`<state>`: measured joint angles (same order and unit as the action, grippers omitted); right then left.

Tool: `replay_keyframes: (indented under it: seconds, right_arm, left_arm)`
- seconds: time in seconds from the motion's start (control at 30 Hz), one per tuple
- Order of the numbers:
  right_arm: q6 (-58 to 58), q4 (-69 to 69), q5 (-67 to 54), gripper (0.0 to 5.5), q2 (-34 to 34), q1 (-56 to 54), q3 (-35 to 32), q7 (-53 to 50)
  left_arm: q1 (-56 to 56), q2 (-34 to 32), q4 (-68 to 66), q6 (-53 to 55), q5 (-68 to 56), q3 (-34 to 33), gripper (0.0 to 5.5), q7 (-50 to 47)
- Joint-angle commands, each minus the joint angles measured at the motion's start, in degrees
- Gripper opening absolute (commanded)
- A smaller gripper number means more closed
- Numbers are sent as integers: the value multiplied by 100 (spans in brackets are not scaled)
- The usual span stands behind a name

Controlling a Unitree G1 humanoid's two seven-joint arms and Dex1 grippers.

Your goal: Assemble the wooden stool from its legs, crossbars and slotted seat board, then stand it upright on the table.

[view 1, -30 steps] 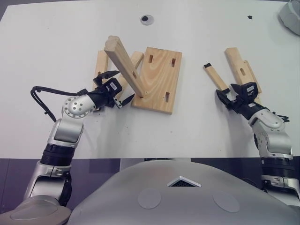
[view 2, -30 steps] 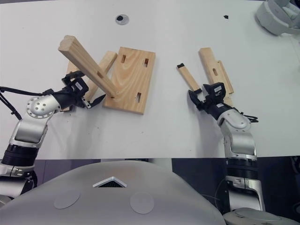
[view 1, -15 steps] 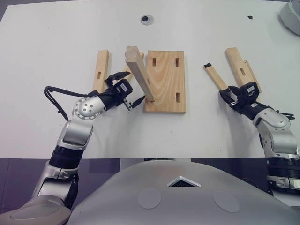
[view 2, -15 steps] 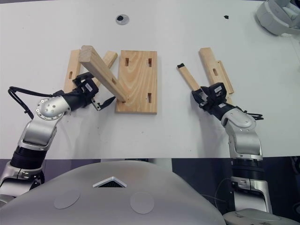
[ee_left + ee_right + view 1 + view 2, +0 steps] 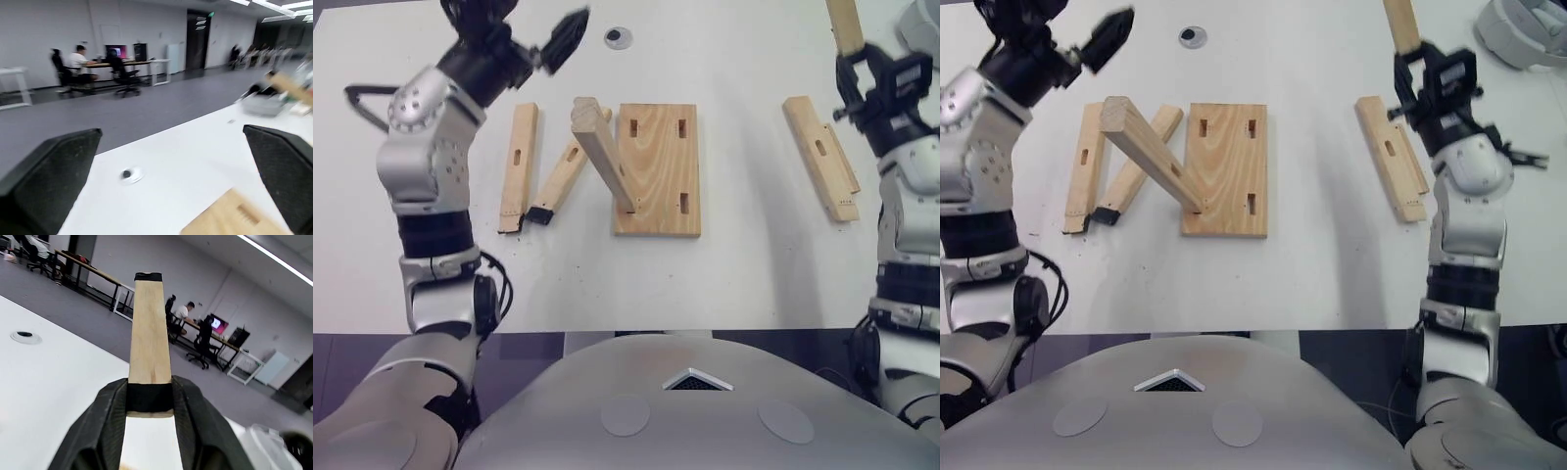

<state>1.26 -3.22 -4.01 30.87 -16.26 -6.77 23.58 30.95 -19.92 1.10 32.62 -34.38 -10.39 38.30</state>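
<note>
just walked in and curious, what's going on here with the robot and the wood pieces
A robot is partway through building a wooden stool. Its right gripper holds a crossbar up in the air. The left gripper hovers empty, fingers open. The seat board lies flat on the table with one leg leaning in a slot; other pieces lie beside it.

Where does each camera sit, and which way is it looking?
Left eye view: on the head, looking down at the table and board; both arms show.
Right eye view: beside it, same scene, same arms.
Left wrist view: on the left wrist, looking across the table into the room; the open left tool shows.
Right wrist view: on the right wrist, looking along the crossbar clamped in the right tool.
Shared: both wrist views catch the round cap.
</note>
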Motion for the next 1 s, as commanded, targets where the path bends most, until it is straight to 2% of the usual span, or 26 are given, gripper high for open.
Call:
replay_keyframes:
  seconds: [0.03,0.1,0.2,0.43,0.6,1.0]
  right_arm:
    - [-453,-672,186,132,-459,-1599,711,375]
    - [-563,-848,142,132,-823,-2143,944,448]
    - [-567,-558,88,132,-1117,-2250,1058,422]
    - [-297,285,246,132,-1149,-1751,1257,480]
    - [-180,426,317,132,-1144,-1492,1476,584]
    - [-40,845,307,132,-1188,-1283,1606,716]
  left_arm:
    - [1032,487,-766,1015,-1157,-202,535,255]
    - [1347,792,-1056,1156,-1411,-234,535,140]
    - [1508,991,-1254,1224,-1608,-389,535,-56]
    - [1621,1168,-1318,1518,-2233,-912,535,-535]
    - [1668,1229,-1139,1670,-2584,-959,535,-651]
    - [1620,1244,-1257,1585,-2588,-929,333,-829]
